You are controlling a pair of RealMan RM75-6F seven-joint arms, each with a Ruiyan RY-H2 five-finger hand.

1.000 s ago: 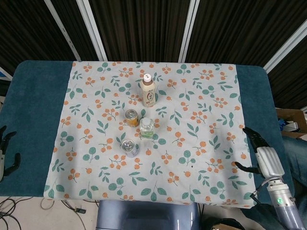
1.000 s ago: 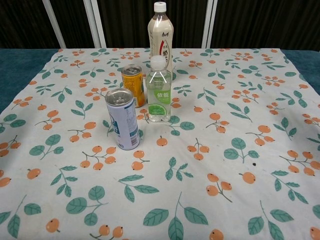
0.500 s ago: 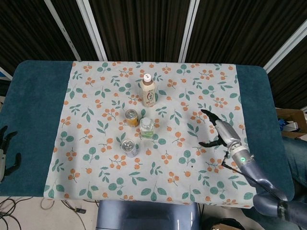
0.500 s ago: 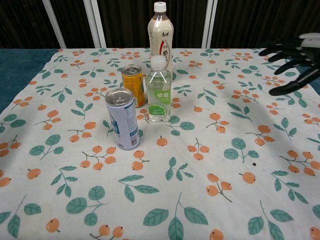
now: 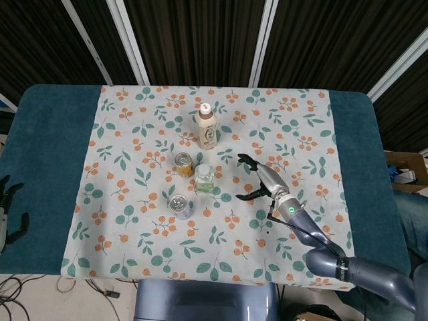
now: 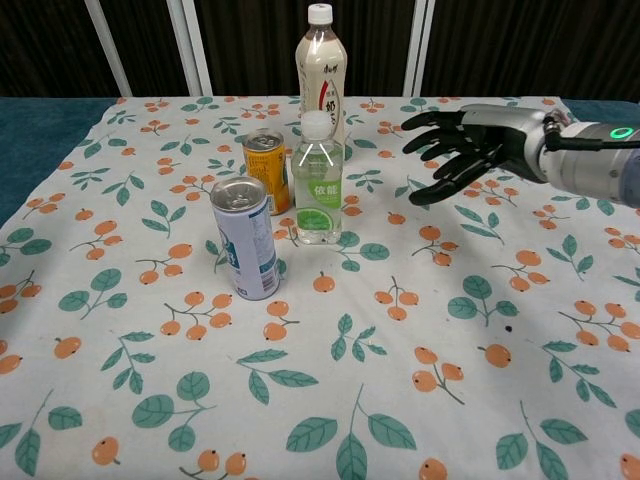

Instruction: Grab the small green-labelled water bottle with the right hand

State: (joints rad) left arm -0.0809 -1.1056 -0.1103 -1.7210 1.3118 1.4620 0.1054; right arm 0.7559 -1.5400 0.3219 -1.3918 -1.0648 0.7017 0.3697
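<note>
1. The job is at the reaching step. The right hand [image 6: 470, 145] is up above the table [image 5: 53, 147], and it holds nothing.
2. Its fingers [image 6: 430, 122] are spread apart and point to the left, toward the bottles. The thumb hangs lower, so there is a wide gap ready for a bottle.
3. The small green-labelled water bottle [image 6: 318, 185] stands upright on the flowery cloth [image 6: 420, 400], near the middle of the table. It is not touched yet.
4. The bottle is to the left of the fingertips, with bare cloth in between. The hand is near it but still apart.
5. Other things crowd the bottle. The orange can [image 6: 266, 168] is just beside it on the left. The tall tea bottle [image 6: 321, 75] stands just behind it, on the far side. The blue and white can [image 6: 246, 238] is nearer to the camera and to the left.
6. I think the hand must next go left and stay at the height of the green label. Then the fingers can close around the bottle from its right side, which is the open side.
7. The left hand [image 5: 8, 214] waits at the far left edge, off the cloth, with its fingers apart and nothing in it.
</note>
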